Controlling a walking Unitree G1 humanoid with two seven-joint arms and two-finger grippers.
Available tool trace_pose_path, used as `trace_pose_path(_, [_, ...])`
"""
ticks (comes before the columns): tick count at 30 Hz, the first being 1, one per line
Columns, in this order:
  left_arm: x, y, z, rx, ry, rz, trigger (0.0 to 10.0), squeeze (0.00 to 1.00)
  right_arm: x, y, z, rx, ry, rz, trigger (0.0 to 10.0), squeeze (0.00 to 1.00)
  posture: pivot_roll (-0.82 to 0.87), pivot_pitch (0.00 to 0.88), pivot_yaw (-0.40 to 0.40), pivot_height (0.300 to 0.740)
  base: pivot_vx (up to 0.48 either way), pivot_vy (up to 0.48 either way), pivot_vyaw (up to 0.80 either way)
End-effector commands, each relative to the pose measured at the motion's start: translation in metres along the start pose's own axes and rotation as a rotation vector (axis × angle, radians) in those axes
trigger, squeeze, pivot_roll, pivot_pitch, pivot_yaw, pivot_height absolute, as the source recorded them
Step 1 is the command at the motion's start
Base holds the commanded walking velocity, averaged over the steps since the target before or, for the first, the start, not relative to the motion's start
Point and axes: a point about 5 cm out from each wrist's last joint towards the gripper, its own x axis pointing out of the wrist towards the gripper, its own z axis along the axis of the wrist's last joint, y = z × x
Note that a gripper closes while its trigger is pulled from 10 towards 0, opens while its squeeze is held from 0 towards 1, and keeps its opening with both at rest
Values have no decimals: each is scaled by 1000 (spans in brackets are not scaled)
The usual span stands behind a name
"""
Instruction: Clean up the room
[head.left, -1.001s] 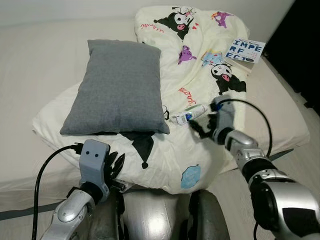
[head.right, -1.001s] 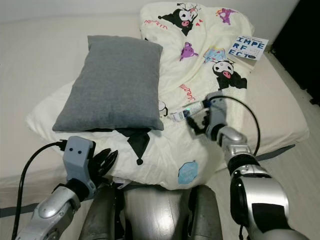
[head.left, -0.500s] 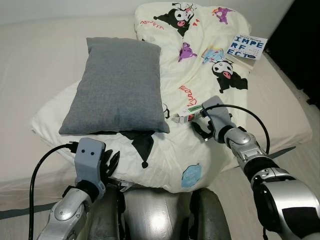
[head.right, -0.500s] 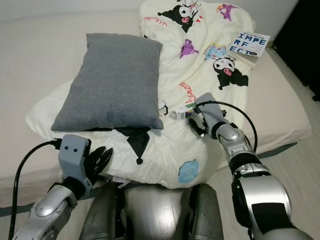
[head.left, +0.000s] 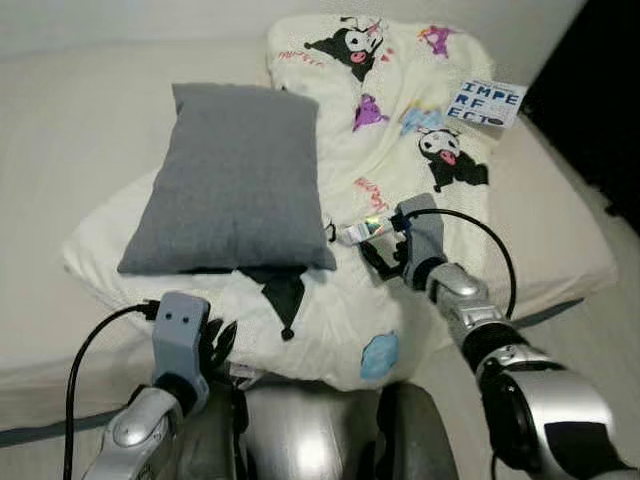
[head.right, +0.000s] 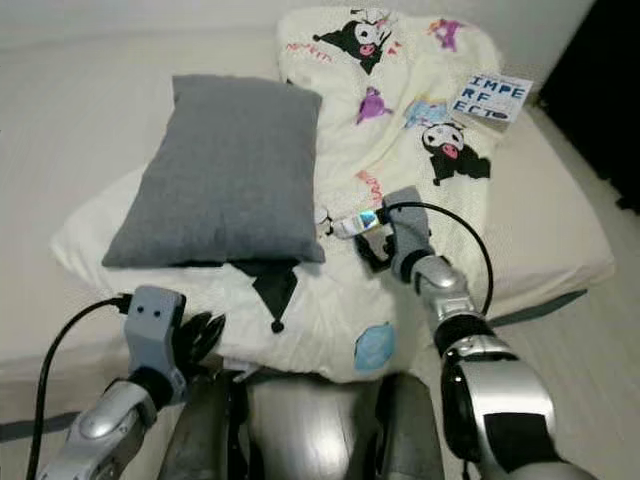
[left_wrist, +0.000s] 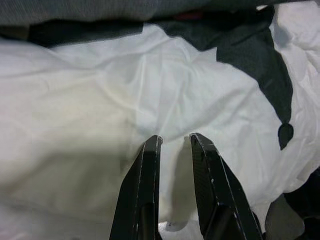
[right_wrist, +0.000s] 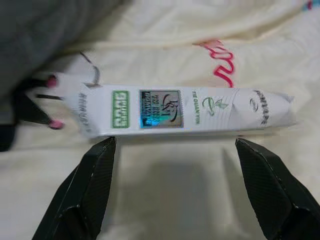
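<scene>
On the bed (head.left: 60, 120) (cartoon-print quilt (head.left: 400, 130)), the right end effector (right_wrist: 177, 187) spreads wide, empty, beside a tube (right_wrist: 185, 111).

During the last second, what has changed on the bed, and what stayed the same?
The right gripper has moved in toward the white tube, from beside its cap end to right in front of it, fingers open, not yet gripping. The tube has rolled over and the left gripper has sunk a little; the grey pillow and the book have stayed where they were.

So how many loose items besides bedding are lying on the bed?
2: a white tube just beyond the open right gripper fingers, and a book at the far right corner. Folds may hide more.
</scene>
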Motion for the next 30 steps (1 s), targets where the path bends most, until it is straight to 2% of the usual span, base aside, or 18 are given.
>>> trace_pose_path(1, [1,3,-13,-18,32,28,10000,0,-2,17,-16,124,-25,-2,10000,0,105,184,-53,576,0,0,0])
trace_pose_path(2, [1,3,-13,-18,32,28,10000,0,-2,17,-16,124,-25,-2,10000,0,105,184,-53,576,0,0,0])
trace_pose_path(4, [6,3,-17,-14,36,31,10000,0,-6,46,-35,176,-45,40,10000,0,90,163,-46,576,0,0,0])
trace_pose_path(5, [6,3,-17,-14,36,31,10000,0,-6,46,-35,176,-45,40,10000,0,90,163,-46,576,0,0,0])
trace_pose_path(6, [8,2,-17,-14,36,31,10000,0,-10,58,-43,181,-49,62,10000,0,85,159,-43,576,0,0,0])
trace_pose_path(7, [8,2,-17,-14,36,31,10000,0,-10,58,-43,181,-49,62,10000,0,85,159,-43,576,0,0,0])
trace_pose_path(8, [10,2,-18,-13,35,31,10000,0,-15,70,-50,176,-58,90,10000,0,78,155,-38,576,0,0,0])
trace_pose_path(9, [10,2,-18,-13,35,31,10000,0,-15,70,-50,176,-58,90,10000,0,78,155,-38,576,0,0,0])
trace_pose_path(11, [15,4,-18,-17,36,45,10000,0,-28,83,-58,151,-88,116,10000,0,62,145,-35,576,0,0,0])
trace_pose_path(14, [18,6,-20,-17,45,64,10000,0,-34,83,-60,134,-104,99,10000,0,59,140,-35,576,0,0,0])
trace_pose_path(17, [24,9,-23,-4,65,116,10000,0,-43,67,-62,102,-130,-15,10000,0,51,136,-34,576,0,0,0])
trace_pose_path(18, [24,9,-23,-4,65,116,10000,0,-43,67,-62,102,-130,-15,10000,0,51,136,-34,576,0,0,0])
trace_pose_path(20, [29,12,-27,26,82,180,10000,0,-50,46,-64,42,-146,-134,10000,0,44,134,-30,576,0,0,0])
trace_pose_path(21, [29,12,-27,26,82,180,10000,0,-50,46,-64,42,-146,-134,10000,0,44,134,-30,576,0,0,0])
trace_pose_path(25, [36,18,-33,60,99,276,10000,0,-63,24,-69,-64,-133,-269,10000,0,40,133,-35,576,0,0,0])
trace_pose_path(28, [37,19,-34,69,94,289,10000,0,-67,21,-70,-79,-123,-294,10000,0,38,131,-35,576,0,0,0])
trace_pose_path(29, [39,20,-34,81,87,309,10000,0,-78,12,-78,6,-87,-369,10000,0,37,127,-33,576,0,0,0])
trace_pose_path(30, [39,20,-34,81,87,309,10000,0,-78,12,-78,6,-87,-369,10000,0,37,127,-33,576,0,0,0])
